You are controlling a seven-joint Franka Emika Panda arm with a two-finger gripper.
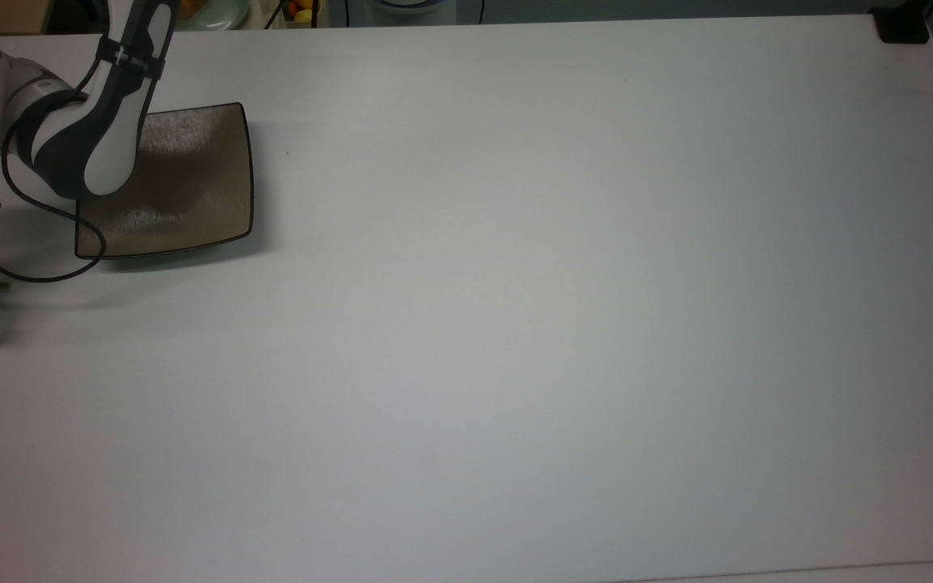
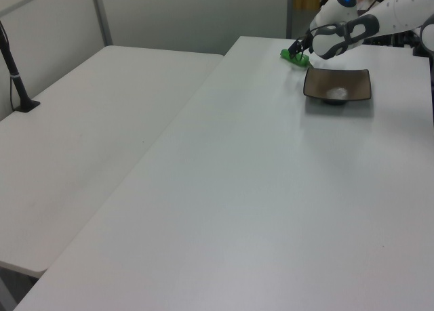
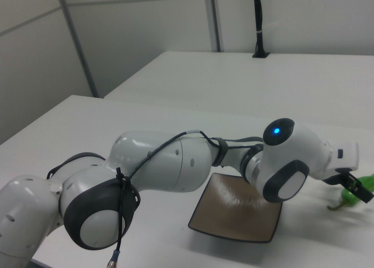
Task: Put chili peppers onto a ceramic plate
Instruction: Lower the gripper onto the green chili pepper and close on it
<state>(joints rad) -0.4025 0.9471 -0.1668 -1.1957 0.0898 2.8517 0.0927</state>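
Green pepper (image 2: 296,57) lies on the table (image 1: 515,324) beside the empty plate (image 1: 183,194). Gripper (image 3: 354,189) sits at it; jaw state unclear, so grasp and transfer seem to remain.

We note the top view looks straight down on the desk (image 1: 515,324) from well above, the ceramic plate (image 1: 191,194) near the top view's left edge. The left view stands low at a far desk corner, facing along its length; plate (image 2: 338,86) small, distant. The right view sits close behind the arm (image 3: 163,174), plate (image 3: 234,212) near. All three share the plate.
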